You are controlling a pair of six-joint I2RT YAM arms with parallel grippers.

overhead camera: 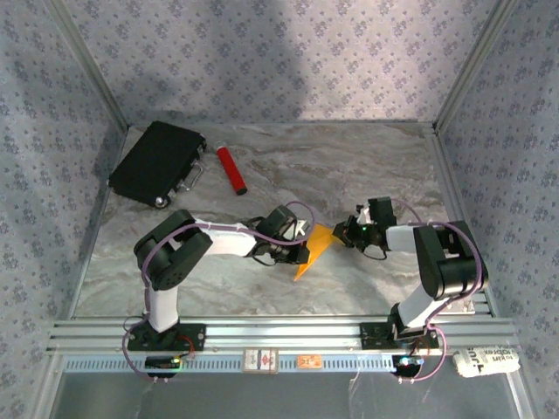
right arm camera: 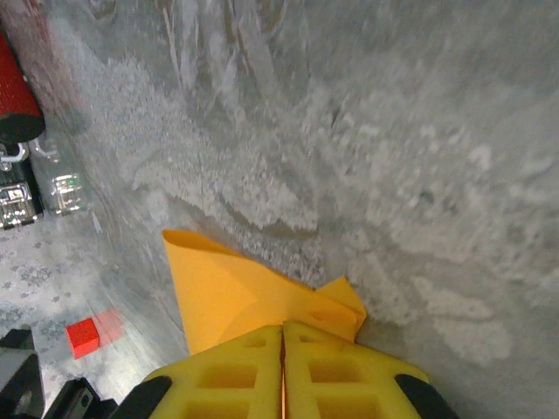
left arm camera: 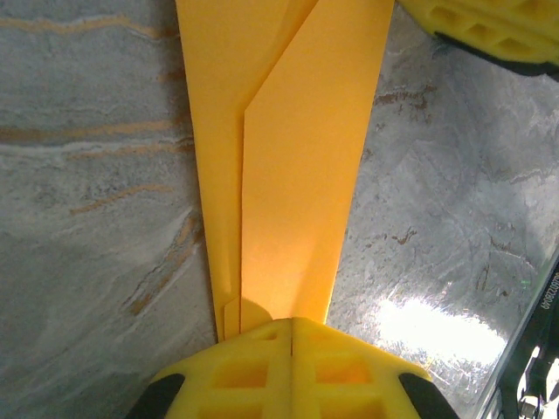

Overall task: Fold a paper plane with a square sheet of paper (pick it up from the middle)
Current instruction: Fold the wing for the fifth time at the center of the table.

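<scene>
In the top view I have the orange-yellow paper [overhead camera: 316,248] just below the centre of the frame, between the two arms and creased to a pointed shape, its tip aimed lower left. It sits over the marbled table [overhead camera: 349,166].

Left gripper [overhead camera: 303,248]: I read the jaws as fully closed on the paper. In the left wrist view the yellow fingers [left arm camera: 244,371] meet at the bottom edge, and the paper's narrow end [left arm camera: 288,175] runs between them, with overlapping folded layers widening toward the top.

Right gripper [overhead camera: 343,234]: jaws pressed together, clamping a folded corner of the paper [right arm camera: 218,288] at the bottom centre of the right wrist view.

The black case [overhead camera: 159,162] and the red cylinder [overhead camera: 231,169] lie at upper left, well apart from the paper. A small red block [right arm camera: 83,337] shows at lower left of the right wrist view.
</scene>
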